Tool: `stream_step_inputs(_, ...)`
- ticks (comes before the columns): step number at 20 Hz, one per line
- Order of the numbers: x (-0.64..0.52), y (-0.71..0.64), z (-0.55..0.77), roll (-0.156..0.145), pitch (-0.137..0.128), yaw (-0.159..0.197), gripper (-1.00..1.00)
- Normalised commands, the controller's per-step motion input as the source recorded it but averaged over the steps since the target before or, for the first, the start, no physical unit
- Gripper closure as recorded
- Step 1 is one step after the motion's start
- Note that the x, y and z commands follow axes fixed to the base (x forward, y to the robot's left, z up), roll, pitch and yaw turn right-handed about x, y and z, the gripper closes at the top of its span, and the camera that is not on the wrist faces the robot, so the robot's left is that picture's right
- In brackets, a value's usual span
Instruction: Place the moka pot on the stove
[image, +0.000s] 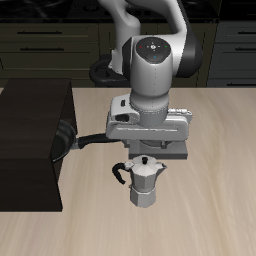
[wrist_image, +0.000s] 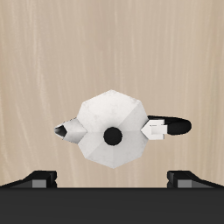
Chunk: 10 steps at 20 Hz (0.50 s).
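So this looks like the approach step, nothing grabbed yet. The moka pot (image: 144, 181) sits upright on the wooden surface (image: 210, 215), in front of the stove, with its black handle sticking out to one side. The arm hangs right over it, and the wrist view looks straight down on the lid with the black knob (wrist_image: 112, 136) and the handle (wrist_image: 171, 129). The pincer (wrist_image: 112, 178) is open wide and empty: you can see both fingertips (wrist_image: 41, 178) well apart at the edge of that view, and the pot isn't between them, just ahead of the line they make. The stove (image: 178, 143) is right behind the pot, but the robot's hand covers most of it, so I can only make out a bit of its grey edge, and I can't really tell how much room there is on the burner. There's a frying pan (image: 70, 138) handle poking out by the big black box (image: 30, 145) too. Next move, I'd guess: shift to centre the fingers over the pot's body, drop down, close across it clear of the handle, then lift and carry it back onto the stove.
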Motion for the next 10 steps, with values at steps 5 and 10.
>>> stream_step_inputs(5, -0.05, -0.01, -0.10, -0.001, -0.023, 0.041, -1.00)
stream_step_inputs(10, -0.10, 0.06, -0.08, 0.006, -0.012, 0.031, -1.00)
